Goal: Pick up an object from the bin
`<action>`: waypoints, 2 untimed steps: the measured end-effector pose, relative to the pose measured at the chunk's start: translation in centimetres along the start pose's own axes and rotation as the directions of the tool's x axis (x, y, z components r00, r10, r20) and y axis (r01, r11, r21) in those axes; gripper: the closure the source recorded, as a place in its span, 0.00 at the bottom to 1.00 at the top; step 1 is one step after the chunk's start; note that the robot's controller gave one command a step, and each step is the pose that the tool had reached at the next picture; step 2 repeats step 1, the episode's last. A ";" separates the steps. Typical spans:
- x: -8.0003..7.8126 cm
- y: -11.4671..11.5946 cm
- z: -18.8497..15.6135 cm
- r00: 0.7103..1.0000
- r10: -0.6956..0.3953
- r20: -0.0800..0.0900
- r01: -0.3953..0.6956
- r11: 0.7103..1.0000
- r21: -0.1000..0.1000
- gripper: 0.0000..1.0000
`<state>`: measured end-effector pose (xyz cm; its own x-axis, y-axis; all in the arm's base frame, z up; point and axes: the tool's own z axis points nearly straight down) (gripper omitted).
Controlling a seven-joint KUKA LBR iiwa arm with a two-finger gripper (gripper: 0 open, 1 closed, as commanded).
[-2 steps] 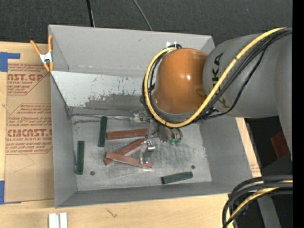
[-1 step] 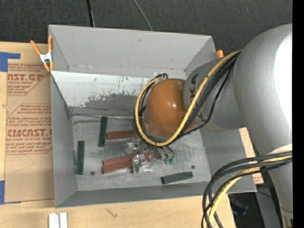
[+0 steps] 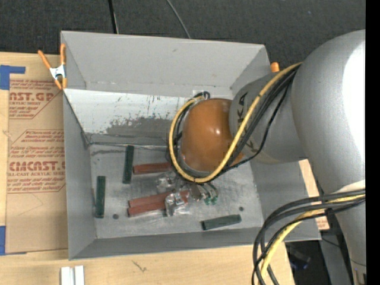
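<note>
The gripper point(image 3: 177, 199) sat at the right end of the red-brown bar point(image 3: 145, 206); you could not tell its jaws' state. The bar looked rigid and light; its narrow width offered your best hold.

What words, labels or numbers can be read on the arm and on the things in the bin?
On the arm: black letters, perhaps "KA"; cables cover the rest.
In the bin: none. The red-brown bars and green bars bear no text that can be read.
</note>
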<state>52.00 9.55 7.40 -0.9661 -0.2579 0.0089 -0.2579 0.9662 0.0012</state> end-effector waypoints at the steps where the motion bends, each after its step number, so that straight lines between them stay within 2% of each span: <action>1: 0.4 0.2 -13.7 1.000 0.011 0.011 -0.011 1.000 0.000 1.00; 2: 0.4 0.2 -13.7 1.000 0.011 0.011 -0.011 1.000 0.000 1.00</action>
